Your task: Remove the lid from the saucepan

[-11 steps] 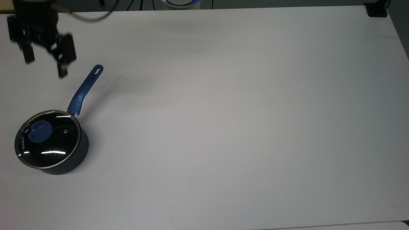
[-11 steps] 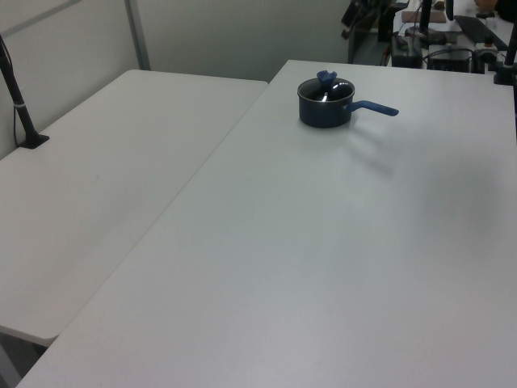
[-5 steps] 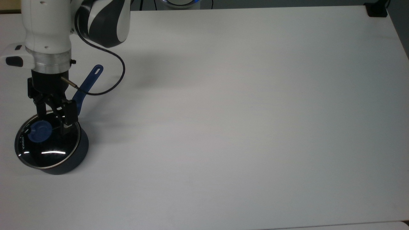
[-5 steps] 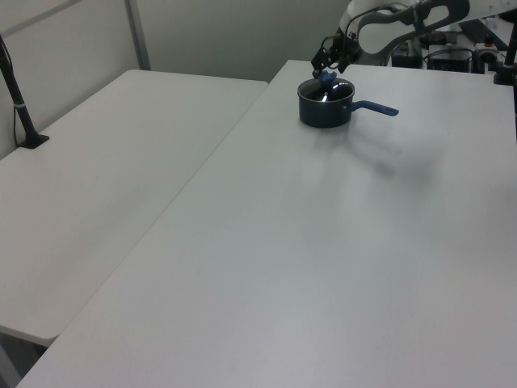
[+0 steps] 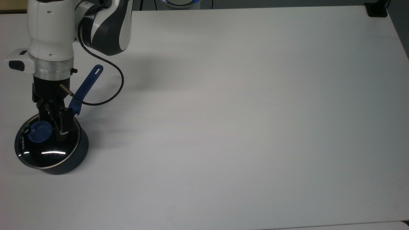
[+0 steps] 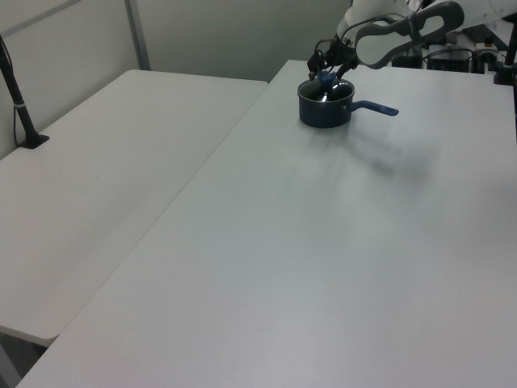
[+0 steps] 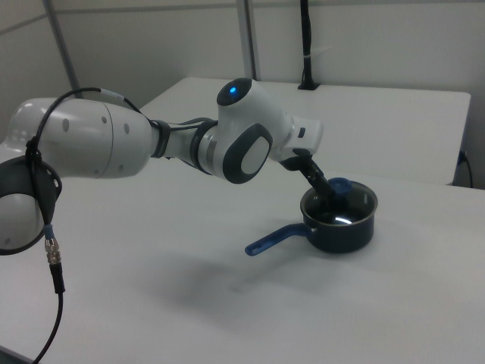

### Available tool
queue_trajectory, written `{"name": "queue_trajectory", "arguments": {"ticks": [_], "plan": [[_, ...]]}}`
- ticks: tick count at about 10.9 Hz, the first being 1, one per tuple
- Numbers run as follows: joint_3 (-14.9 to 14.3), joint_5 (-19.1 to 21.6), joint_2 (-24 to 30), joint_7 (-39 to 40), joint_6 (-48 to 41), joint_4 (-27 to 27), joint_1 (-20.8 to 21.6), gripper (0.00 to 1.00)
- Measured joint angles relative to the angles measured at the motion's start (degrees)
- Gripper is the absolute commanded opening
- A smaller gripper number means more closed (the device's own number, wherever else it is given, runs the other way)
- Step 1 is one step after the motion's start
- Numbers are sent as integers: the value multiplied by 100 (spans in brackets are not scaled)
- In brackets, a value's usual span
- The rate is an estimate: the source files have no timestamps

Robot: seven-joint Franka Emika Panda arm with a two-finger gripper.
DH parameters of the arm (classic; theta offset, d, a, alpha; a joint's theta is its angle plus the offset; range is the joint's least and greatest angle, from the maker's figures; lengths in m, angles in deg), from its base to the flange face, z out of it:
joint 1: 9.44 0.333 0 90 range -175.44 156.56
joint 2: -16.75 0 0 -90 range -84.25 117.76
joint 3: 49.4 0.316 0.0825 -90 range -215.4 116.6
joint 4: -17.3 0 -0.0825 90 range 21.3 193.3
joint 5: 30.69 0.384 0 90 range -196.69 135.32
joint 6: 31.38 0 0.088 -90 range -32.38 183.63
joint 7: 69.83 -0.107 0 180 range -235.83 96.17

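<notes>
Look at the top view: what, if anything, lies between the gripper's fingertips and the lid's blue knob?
Nothing lies between them. In the top view the gripper hangs over the lid, its fingertips just to the top view's right of the knob, with only clear glass in that short stretch.

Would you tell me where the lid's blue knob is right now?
The blue knob sits on the lid, still on the saucepan, at the top view's lower left, with the gripper right beside it.
</notes>
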Motion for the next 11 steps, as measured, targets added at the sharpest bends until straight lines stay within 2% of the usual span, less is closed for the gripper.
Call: {"name": "queue_trajectory", "arguments": {"ticks": [4, 5, 6, 8, 10, 11], "plan": [[-168, 0, -133, -136, 418, 1, -10, 100], [-216, 0, -149, -137, 420, 1, -13, 92], [-238, 0, -156, -137, 420, 1, -17, 77], [-268, -50, -166, -138, 420, 1, -38, 71], [-266, -297, -170, -157, 454, -19, -50, 53], [-265, -356, -173, -159, 455, -26, -49, 52]]}}
